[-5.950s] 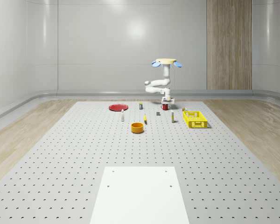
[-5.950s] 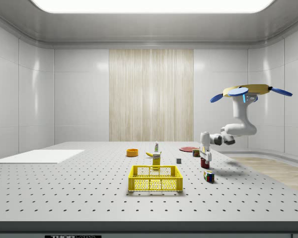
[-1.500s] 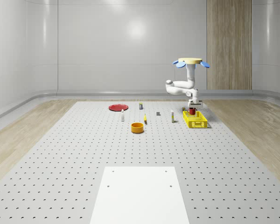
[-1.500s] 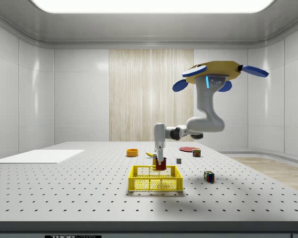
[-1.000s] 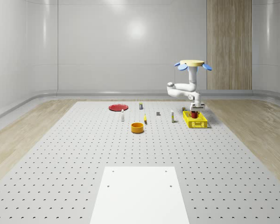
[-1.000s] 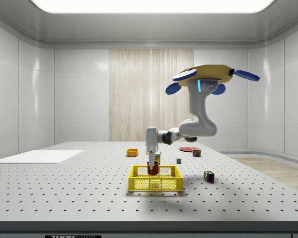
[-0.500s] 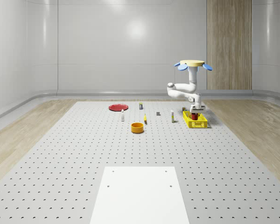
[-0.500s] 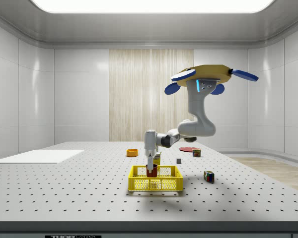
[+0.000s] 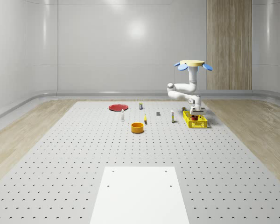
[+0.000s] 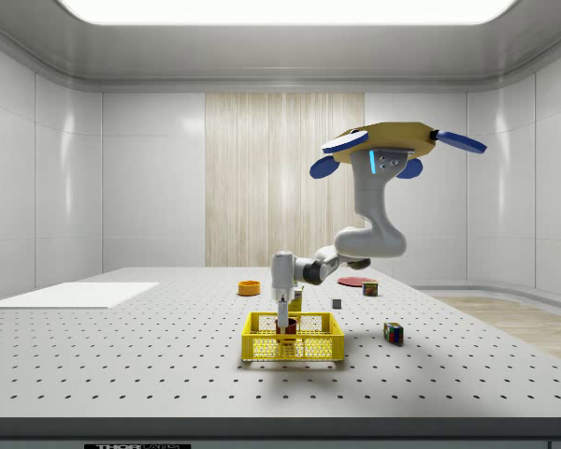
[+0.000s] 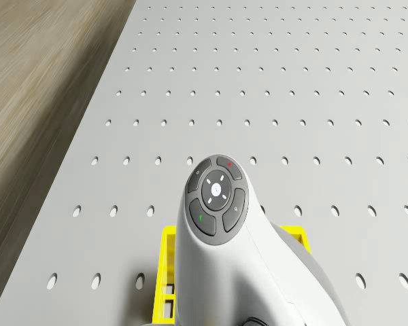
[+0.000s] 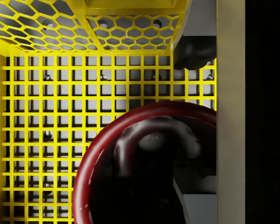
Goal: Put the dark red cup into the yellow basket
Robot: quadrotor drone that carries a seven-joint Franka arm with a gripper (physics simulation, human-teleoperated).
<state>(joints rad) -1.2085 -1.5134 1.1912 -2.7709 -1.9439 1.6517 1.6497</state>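
- One dark red cup point(image 10: 285, 326) sits low inside the yellow basket point(image 10: 293, 338), upright, its rim below the basket's top edge in the side view; the wrist view looks straight down into its dark mouth over the basket's mesh floor.
- Claw point(image 10: 282, 318) reaches down into the basket right at the cup; one finger point(image 12: 198, 186) lies inside the cup's rim, but whether the fingers clamp the wall or have let go I cannot tell.
- Arm runs from the claw up through a bent elbow to the drone point(image 10: 393, 145), which hovers above the table point(image 10: 122, 355), off to the side view's right of the basket.
- Beyond the basket on the table: a small multicoloured cube point(image 10: 393, 332) to the side view's right, an orange bowl point(image 9: 137, 127) near the middle, a red plate point(image 9: 117, 107) farther back, and a few small bottles and blocks between them.
- White sheet point(image 9: 140, 193) lies on the table's near end, well apart from everything else.
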